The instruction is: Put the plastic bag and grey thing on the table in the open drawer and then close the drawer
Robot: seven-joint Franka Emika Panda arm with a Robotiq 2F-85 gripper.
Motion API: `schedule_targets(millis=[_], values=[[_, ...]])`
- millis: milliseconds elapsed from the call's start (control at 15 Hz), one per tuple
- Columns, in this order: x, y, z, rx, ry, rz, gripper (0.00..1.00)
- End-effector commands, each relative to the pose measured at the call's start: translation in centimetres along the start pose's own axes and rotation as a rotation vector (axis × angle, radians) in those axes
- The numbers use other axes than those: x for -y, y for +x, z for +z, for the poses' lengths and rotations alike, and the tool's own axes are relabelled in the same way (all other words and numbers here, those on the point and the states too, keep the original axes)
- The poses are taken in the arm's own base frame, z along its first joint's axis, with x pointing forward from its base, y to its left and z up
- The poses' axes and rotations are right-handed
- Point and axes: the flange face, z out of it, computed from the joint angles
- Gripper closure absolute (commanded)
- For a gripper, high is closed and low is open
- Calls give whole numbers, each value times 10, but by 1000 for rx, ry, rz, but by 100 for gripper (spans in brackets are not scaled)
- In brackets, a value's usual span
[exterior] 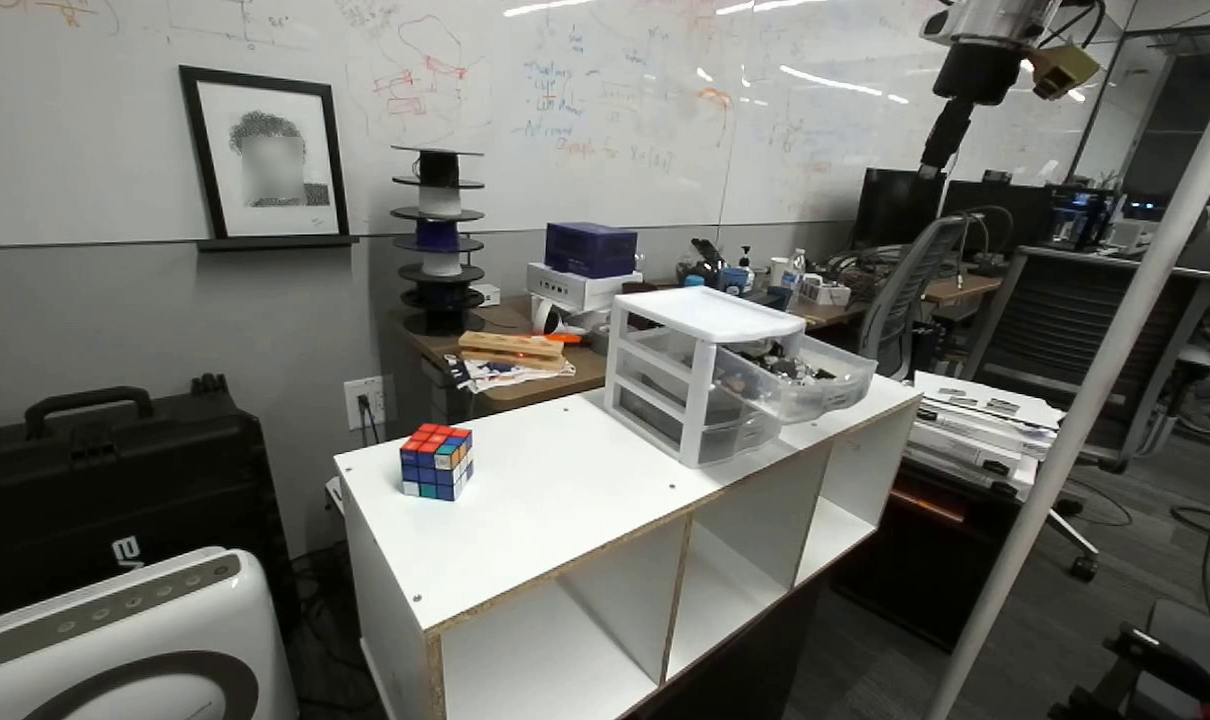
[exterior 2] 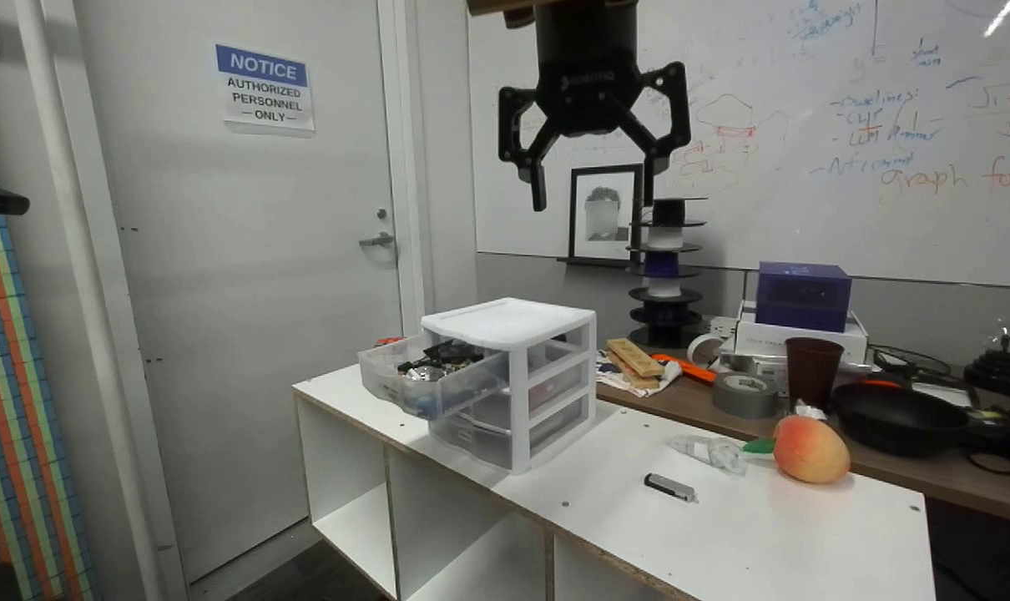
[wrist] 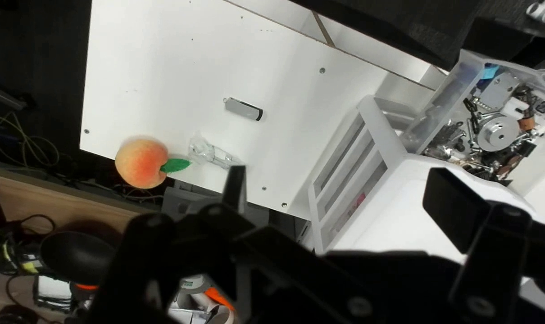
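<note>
Plastic bag [exterior 2: 712, 453] and grey thing [exterior 2: 670, 487] lie apart on the white table [exterior 2: 805, 534], well below my claw [exterior 2: 593, 200], which hangs with its two fingers [exterior 2: 538, 190] spread wide. Also lower than my claw, the top drawer [exterior 2: 463, 392] of a white-framed chest [exterior 2: 509, 321] juts out, loaded with metal parts [wrist: 497, 133]. A peach [exterior 2: 811, 451] sits just beside the bag, its green leaf [wrist: 175, 165] pointing that way. A multicolored puzzle cube [exterior: 437, 462], visible in an exterior view, stands below my claw too, on the far side of the chest from the bag.
</note>
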Motion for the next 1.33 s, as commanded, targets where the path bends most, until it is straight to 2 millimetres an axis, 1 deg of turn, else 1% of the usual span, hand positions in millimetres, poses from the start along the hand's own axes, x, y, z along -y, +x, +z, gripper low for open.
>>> schedule_targets(millis=[0, 133, 400, 600, 800, 1000, 1133, 1267], values=[[0, 3, -10, -1, 1, -3, 0], [2, 6, -20, -6, 0, -8, 0], [1, 5, -19, -3, 2, -7, 0], [2, 13, 1, 33, 17, -40, 0], [-15, 28, 24, 103, 3, -38, 0], [-43, 42, 57, 153, -72, -61, 0], [-61, 50, 82, 206, -57, -173, 0], [-81, 62, 110, 236, -63, -285, 0]])
